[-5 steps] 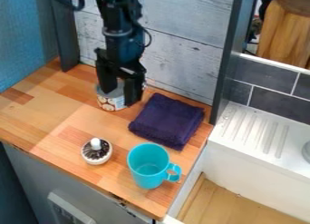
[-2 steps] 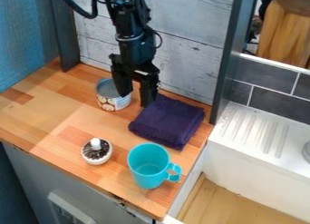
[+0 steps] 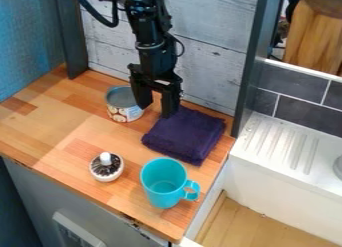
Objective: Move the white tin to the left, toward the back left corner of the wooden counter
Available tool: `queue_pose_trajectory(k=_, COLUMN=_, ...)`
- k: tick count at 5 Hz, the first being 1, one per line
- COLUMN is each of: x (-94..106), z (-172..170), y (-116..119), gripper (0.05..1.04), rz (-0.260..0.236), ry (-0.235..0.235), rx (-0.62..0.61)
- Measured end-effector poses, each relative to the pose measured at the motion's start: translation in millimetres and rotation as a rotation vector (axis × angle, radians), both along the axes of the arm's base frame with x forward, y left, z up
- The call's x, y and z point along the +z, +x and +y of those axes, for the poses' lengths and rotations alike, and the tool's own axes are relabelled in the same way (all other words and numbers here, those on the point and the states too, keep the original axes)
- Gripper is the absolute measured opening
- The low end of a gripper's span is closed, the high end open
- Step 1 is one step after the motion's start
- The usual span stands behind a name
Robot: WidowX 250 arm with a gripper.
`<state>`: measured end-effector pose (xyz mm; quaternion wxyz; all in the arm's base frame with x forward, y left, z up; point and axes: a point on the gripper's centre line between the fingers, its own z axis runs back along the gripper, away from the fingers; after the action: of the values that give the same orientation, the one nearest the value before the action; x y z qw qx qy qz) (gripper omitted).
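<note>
In the camera view, the black gripper (image 3: pixel 156 109) is hanging above the back part of the worktop (image 3: pixel 67 126), with its jaws standing wide and nothing sitting between them. One jaw is coming down just beside the can (image 3: pixel 124 106), and the other is ending at the far left corner of the folded purple towel (image 3: pixel 184 133) (whether it is touching the cloth, I cannot tell). The open can is standing upright near the worktop's back edge, its patterned label facing forward. The towel is lying flat near the back right corner, stretching along the right edge. In front of it, the turquoise mug (image 3: pixel 162 183) is standing upright towards the front right corner, its handle pointing right. Left of the mug, a small white pot (image 3: pixel 107 173) with a dark ribbed top and a pale knob is sitting near the front edge. A whitewashed plank wall (image 3: pixel 210 56) is rising behind the worktop.
</note>
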<state>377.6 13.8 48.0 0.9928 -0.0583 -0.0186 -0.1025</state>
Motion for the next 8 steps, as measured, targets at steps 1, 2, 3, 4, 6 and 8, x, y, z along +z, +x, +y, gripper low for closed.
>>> queue_pose_trajectory(k=1, x=-9.4, z=5.4, y=4.4, gripper=1.0, rz=0.028, ry=0.026, rx=0.025)
queue_pose_trajectory(k=2, x=-8.6, z=9.6, y=7.6, gripper=1.0, rz=0.024, ry=0.046, rx=0.057)
queue_pose_trajectory(k=3, x=-13.4, z=11.5, y=9.7, gripper=1.0, rz=0.03, ry=0.053, rx=0.081)
queue_pose_trajectory(k=4, x=-14.0, z=17.6, y=12.7, gripper=1.0, rz=0.012, ry=0.059, rx=0.122)
queue_pose_trajectory(k=6, x=-20.1, z=46.5, y=15.5, gripper=1.0, rz=0.011, ry=0.08, rx=0.223)
queue_pose_trajectory(k=8, x=-6.9, z=96.0, y=15.8, gripper=1.0, rz=0.001, ry=0.153, rx=0.322)
